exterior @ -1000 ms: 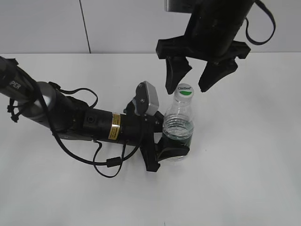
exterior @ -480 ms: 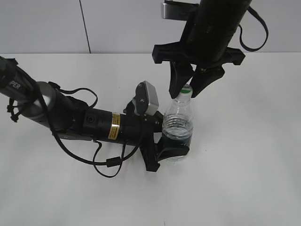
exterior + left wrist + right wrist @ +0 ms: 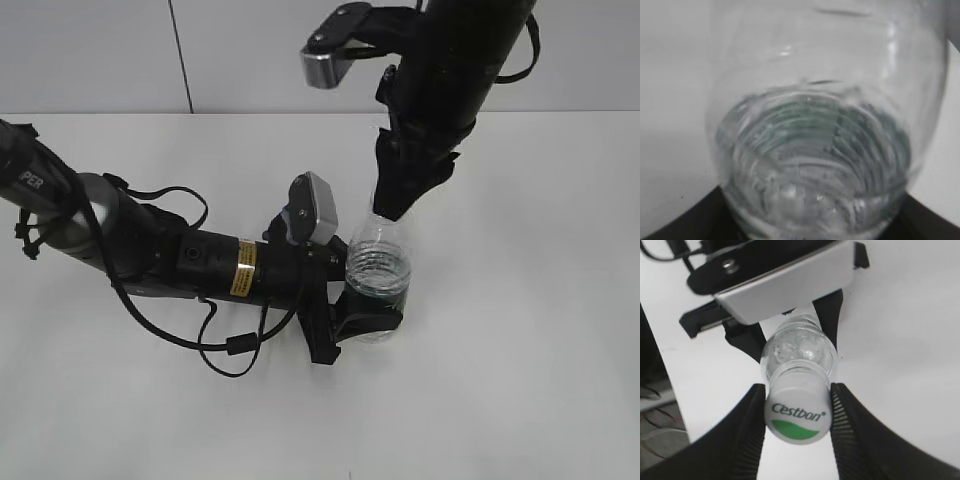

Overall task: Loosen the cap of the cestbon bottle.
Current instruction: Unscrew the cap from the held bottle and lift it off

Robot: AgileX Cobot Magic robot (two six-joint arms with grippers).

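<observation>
The cestbon bottle (image 3: 378, 268) stands upright on the white table, clear with a dark green label band. My left gripper (image 3: 366, 316) lies low from the left and is shut on the bottle's lower body. In the left wrist view the bottle (image 3: 815, 140) fills the frame, with dark jaws at both bottom corners. My right gripper (image 3: 394, 205) comes down from above and hides the cap in the exterior view. In the right wrist view the white and green cap (image 3: 797, 415) sits between the ribbed fingers (image 3: 752, 425) of the right gripper (image 3: 798, 390), both pressed against its sides.
The left arm (image 3: 150, 250) lies across the table's left half with a black cable loop (image 3: 235, 350) in front of it. The table's back edge meets a grey wall (image 3: 100, 50). White tabletop (image 3: 520, 330) stretches to the right of the bottle.
The right gripper came down over the bottle's top and closed on the cap, then its wrist turned. The left gripper and the bottle stayed in place.
</observation>
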